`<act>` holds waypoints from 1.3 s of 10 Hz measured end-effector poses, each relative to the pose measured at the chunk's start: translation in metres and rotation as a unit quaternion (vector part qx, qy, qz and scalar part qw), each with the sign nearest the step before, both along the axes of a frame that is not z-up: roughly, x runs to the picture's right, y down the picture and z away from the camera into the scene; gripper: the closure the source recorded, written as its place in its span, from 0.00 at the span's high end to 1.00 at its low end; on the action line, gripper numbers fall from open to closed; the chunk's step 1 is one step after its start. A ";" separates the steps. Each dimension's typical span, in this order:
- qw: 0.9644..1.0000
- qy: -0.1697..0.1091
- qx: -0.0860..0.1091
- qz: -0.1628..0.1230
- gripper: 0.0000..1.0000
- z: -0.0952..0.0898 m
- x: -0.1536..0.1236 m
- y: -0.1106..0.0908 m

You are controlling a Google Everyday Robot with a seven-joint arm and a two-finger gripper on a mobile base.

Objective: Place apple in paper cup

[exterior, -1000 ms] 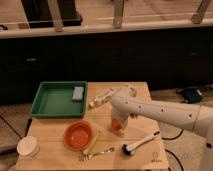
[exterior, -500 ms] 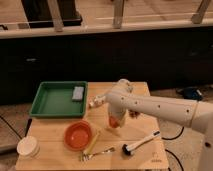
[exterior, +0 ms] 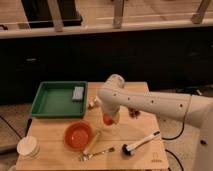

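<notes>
My gripper (exterior: 108, 117) hangs from the white arm over the middle of the wooden table (exterior: 60, 160). It is shut on the apple (exterior: 107, 120), a small orange-red fruit that shows just under the wrist, a little above the tabletop and right of the orange bowl (exterior: 78, 135). The paper cup (exterior: 27, 147), short and cream-white, stands at the table's front left corner, far to the left of the gripper. The fingers themselves are mostly hidden by the wrist.
A green tray (exterior: 50, 107) with a grey sponge (exterior: 77, 93) sits at the back left. A small pale object (exterior: 92, 104) lies beside the tray. Gold cutlery (exterior: 95, 149) and a black-headed brush (exterior: 140, 143) lie at the front. A dark red-brown cluster (exterior: 133, 114) lies behind the arm.
The gripper has moved left with the apple, from the table's middle right toward the orange bowl. The other objects have stayed put.
</notes>
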State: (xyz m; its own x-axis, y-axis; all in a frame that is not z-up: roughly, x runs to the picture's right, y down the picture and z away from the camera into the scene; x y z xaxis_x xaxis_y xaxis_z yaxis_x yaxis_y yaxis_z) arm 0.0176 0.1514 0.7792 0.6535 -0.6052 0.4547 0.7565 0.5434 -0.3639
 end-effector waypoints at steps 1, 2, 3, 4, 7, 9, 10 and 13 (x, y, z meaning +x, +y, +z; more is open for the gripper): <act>1.000 -0.001 0.002 -0.005 0.01 -0.003 -0.002 -0.003; 1.000 -0.004 0.007 -0.011 0.01 -0.007 -0.007 -0.008; 1.000 -0.011 0.010 -0.016 0.01 -0.011 -0.017 -0.012; 1.000 -0.017 0.013 -0.021 0.01 -0.014 -0.028 -0.017; 0.998 -0.036 0.022 -0.039 0.01 -0.023 -0.046 -0.030; 0.997 -0.045 0.029 -0.047 0.01 -0.027 -0.052 -0.037; 0.997 -0.053 0.030 -0.051 0.01 -0.030 -0.063 -0.039; 0.994 -0.071 0.036 -0.069 0.01 -0.039 -0.085 -0.048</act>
